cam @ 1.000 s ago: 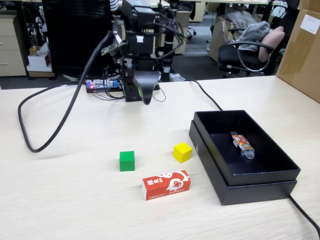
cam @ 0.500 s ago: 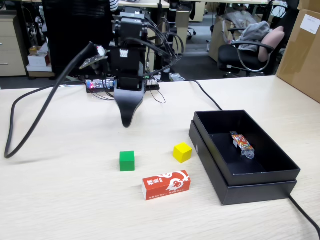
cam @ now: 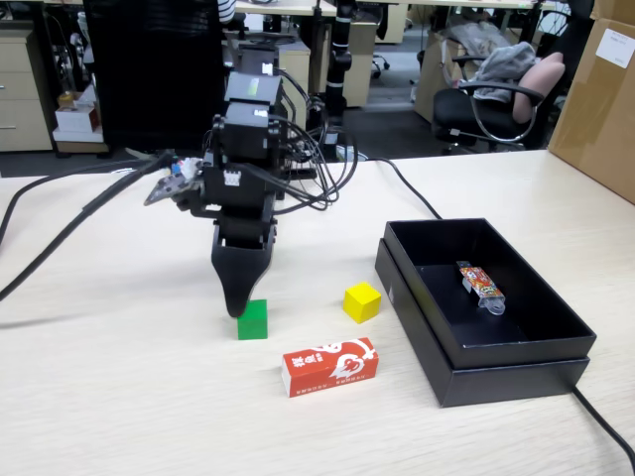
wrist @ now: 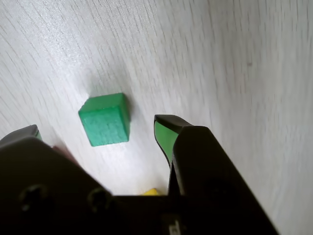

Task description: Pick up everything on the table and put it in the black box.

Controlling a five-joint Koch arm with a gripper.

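Tool (wrist: 98,129) spread above green cube (wrist: 104,119); 0 of 3 boxed. Yellow cube (cam: 362,300), red carton (cam: 329,366) remain on counter (cam: 119,397).

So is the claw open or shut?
Open. In the wrist view the claw has a wide gap between its two tips, and the green cube sits loose between them.

Matt green cube (wrist: 104,119) on pale, smooth wood-grain table (wrist: 220,58).

Office chairs (cam: 486,104), desks and perhaps a cardboard carton (cam: 601,94) behind.
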